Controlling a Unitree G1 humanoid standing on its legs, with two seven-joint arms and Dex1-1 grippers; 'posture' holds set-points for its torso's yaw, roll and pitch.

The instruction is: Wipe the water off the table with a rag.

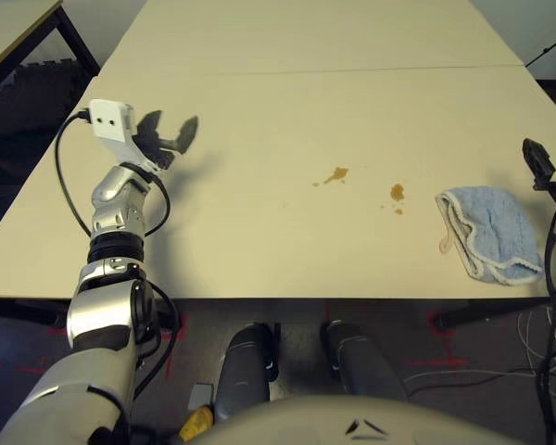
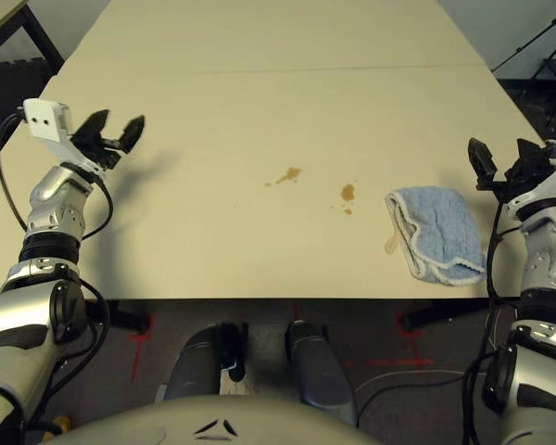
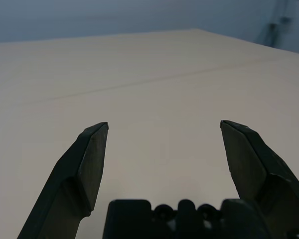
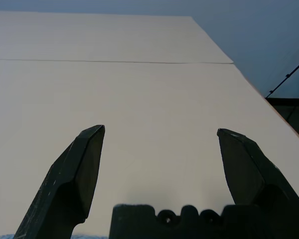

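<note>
Two small amber-brown splotches of water (image 1: 336, 174) (image 1: 397, 193) lie mid-table on the pale cream table (image 1: 287, 102). To their right, near the front edge, the light blue rag (image 2: 435, 232) with a white hem lies bunched. My right gripper (image 2: 500, 162) hovers open just right of the rag, at the table's right edge, not touching it. My left gripper (image 1: 171, 130) stands open over the left part of the table, far from the water. Bare tabletop shows between the spread fingers in both wrist views (image 3: 164, 127) (image 4: 161, 130).
A thin seam line (image 1: 306, 70) crosses the table at the back. A smaller tan table (image 1: 9, 23) stands at the far left. Red cross marks (image 1: 442, 320) and cables lie on the floor beneath the front edge.
</note>
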